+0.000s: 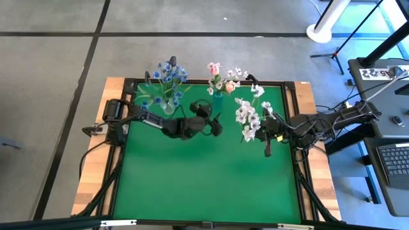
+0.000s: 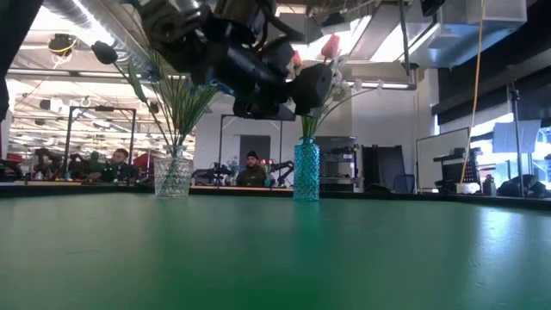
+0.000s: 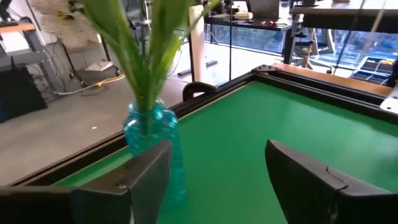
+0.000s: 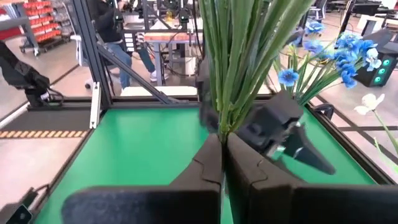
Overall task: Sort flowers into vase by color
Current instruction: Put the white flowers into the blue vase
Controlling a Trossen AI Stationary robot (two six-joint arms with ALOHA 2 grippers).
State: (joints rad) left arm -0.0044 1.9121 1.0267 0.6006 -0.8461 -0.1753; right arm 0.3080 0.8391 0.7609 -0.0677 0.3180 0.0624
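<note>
High view, reading from the left: the blue flowers [image 1: 165, 75] stand together in a clear vase [image 1: 167, 106] near the far edge of the green tabletop [image 1: 204, 172], one colour to one vessel, as the sorting asks. Just to their right the left hand [image 1: 215, 122] hovers over the tabletop with its fingers spread wide and nothing between them; the left wrist view shows both dark fingers apart with the teal vase [image 3: 153, 146] just ahead, so the hand seems placed close to that vase, perhaps to steady or tend it. That teal vase [image 1: 218, 102] carries the pink tulips [image 1: 221, 75] with some white blossoms mixed among them. Farther right, the right hand [image 1: 267, 131] is clamped on a bundle of green stems [image 4: 239, 56], its fingers pressed together low on the stalks, as the right wrist view shows; the white flowers [image 1: 250, 116] spray out from it above the tabletop, between the teal vase and the right arm. Gripping low on the stems likely keeps the blossoms upright and clear of the fingers for the carry to a vase.
</note>
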